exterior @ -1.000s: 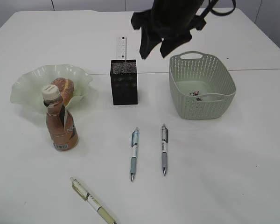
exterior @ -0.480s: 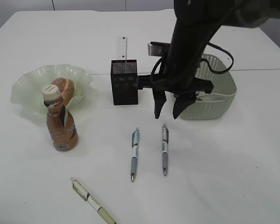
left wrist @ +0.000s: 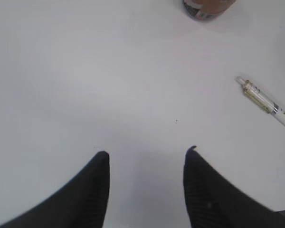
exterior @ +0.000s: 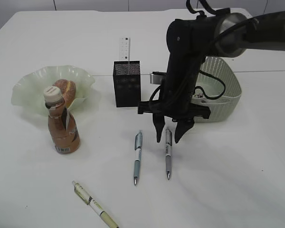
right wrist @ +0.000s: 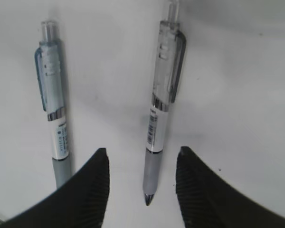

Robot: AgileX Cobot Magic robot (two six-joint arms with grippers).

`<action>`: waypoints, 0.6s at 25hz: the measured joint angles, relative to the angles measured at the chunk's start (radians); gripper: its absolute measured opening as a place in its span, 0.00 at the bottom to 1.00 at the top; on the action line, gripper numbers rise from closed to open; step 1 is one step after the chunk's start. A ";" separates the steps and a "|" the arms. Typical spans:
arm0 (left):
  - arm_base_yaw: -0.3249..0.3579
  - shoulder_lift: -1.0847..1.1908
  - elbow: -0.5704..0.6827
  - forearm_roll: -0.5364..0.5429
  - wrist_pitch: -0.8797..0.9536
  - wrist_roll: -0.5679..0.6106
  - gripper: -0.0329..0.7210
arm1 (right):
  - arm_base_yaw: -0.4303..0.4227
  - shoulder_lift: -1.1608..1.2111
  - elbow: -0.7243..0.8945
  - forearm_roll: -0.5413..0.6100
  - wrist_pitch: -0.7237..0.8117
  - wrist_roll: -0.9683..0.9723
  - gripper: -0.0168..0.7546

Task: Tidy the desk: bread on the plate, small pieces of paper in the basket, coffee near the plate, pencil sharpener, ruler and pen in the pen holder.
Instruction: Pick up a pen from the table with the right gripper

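Pens numbered three on the desk (exterior: 237,180). Nearest lay a yellow pen (exterior: 95,205) at a slant by the front edge, well apart from the others; the left wrist view showed it too (left wrist: 268,104). Farther back, a blue pen (exterior: 137,156) and a grey pen (exterior: 167,152) lay side by side, nearly parallel, apart from each other, tips toward the near edge.

One right claw (exterior: 167,134) hung directly over the grey pen's upper end, its two fingers spread wide and holding nothing. In the right wrist view the grey pen (right wrist: 161,111) ran up between the two fingers (right wrist: 92,185), with its tip in the gap and neither finger touching it; the blue pen (right wrist: 53,107) lay just outside the finger on the left of that view.

One left claw (left wrist: 146,159) showed only in its own view, fingers parted, empty, above bare desk.

One coffee bottle (exterior: 61,121) stood upright at the left, just in front of one green plate (exterior: 26,88) that held one bread (exterior: 64,89). Mid-desk stood one black holder (exterior: 127,83) with one ruler (exterior: 124,50) upright in it. At the right sat one basket (exterior: 225,92), partly hidden by the arm, with small scraps inside that were too small to count.
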 joint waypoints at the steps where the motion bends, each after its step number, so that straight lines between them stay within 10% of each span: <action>1: 0.000 0.000 0.000 0.000 -0.002 0.000 0.53 | 0.000 0.002 0.000 -0.002 0.000 0.000 0.47; 15: 0.000 0.000 0.000 -0.002 -0.016 0.000 0.53 | 0.000 0.051 0.000 -0.043 -0.033 0.049 0.54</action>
